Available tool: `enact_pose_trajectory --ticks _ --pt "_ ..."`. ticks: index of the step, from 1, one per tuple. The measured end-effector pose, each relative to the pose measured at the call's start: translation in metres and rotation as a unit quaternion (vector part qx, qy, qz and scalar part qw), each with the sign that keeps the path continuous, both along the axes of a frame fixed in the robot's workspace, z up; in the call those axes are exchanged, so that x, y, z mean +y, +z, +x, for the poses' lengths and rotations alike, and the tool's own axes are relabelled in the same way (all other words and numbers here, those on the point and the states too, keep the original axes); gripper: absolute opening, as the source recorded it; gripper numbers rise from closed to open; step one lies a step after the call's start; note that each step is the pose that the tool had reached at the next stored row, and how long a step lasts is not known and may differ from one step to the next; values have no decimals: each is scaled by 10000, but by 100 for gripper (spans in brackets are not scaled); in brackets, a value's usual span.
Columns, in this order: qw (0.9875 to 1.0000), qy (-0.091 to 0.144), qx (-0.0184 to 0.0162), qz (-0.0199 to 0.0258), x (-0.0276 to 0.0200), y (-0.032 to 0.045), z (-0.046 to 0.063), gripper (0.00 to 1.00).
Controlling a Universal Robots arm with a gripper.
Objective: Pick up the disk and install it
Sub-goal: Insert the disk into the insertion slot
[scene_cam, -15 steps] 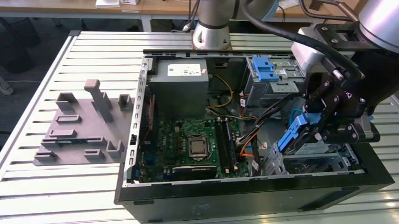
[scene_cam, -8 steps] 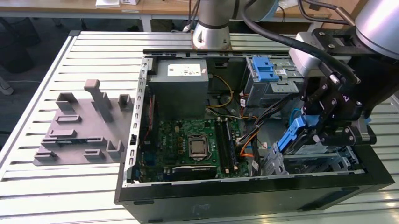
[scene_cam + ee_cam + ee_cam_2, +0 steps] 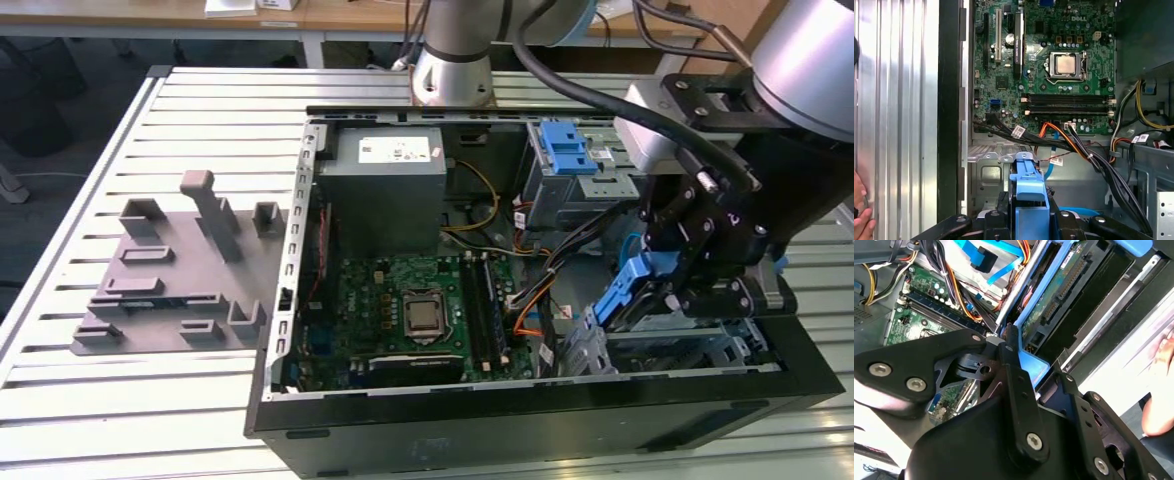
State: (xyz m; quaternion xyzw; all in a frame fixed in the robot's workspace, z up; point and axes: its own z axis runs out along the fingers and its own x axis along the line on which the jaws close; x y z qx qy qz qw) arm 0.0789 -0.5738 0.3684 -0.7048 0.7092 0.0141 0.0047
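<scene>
Claw: gripper [image 3: 678, 288] closed tight on the disk [image 3: 622, 297], clamping its blue frame.
Disk: tilted over the drive cage [image 3: 714, 350], lower edge at the cage's open rim.
Room: cables [image 3: 534, 300] lie just beside the drive cage, on its motherboard [image 3: 400, 310] side.

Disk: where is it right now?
At the exterior view's right, the disk is held tilted in the gripper, at the metal drive cage inside the open computer case.
</scene>
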Motion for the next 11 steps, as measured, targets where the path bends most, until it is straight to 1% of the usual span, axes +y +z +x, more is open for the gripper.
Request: enact_pose_trajectory --ticks 1,2,4,5,11 --pt "10000 0 0 -1 0 -8 0 38" --pt "10000 0 0 -2 0 -15 0 43" --pt "10000 0 0 -1 0 -29 0 43" --pt "10000 0 0 -2 0 -33 0 50" --pt "10000 0 0 -2 0 -42 0 49"
